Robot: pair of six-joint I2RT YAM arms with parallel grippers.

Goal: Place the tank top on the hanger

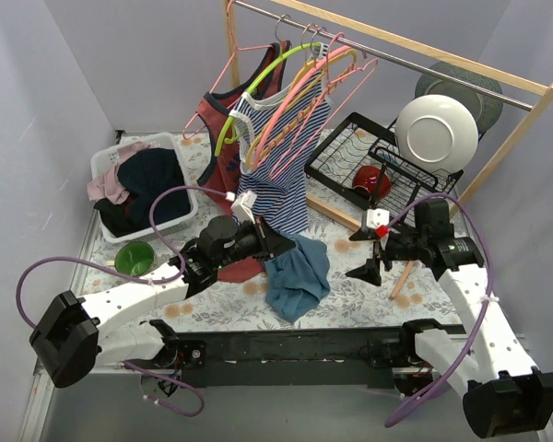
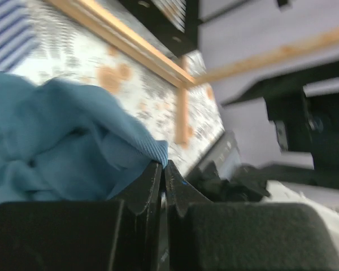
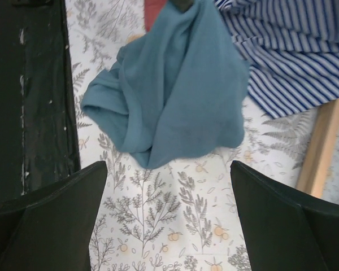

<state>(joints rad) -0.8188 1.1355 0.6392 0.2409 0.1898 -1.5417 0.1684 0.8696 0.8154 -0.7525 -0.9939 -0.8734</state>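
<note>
Hanging on the wood rack (image 1: 511,140) up back I see the striped top (image 1: 275,184) and the pink hangers (image 1: 290,103). Below, the teal tank top (image 1: 297,276) droops onto the table mat (one edge lifted). My L gripper (image 1: 278,245) pinches that edge tight. R gripper (image 1: 370,250) is spread wide nearby, not touching.

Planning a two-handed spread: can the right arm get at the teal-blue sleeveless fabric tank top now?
Probably yes. The right gripper is open and faces the teal-blue tank top, pinched by the shut left gripper; only floral-printed table cover shows between them, nothing blocking.
</note>
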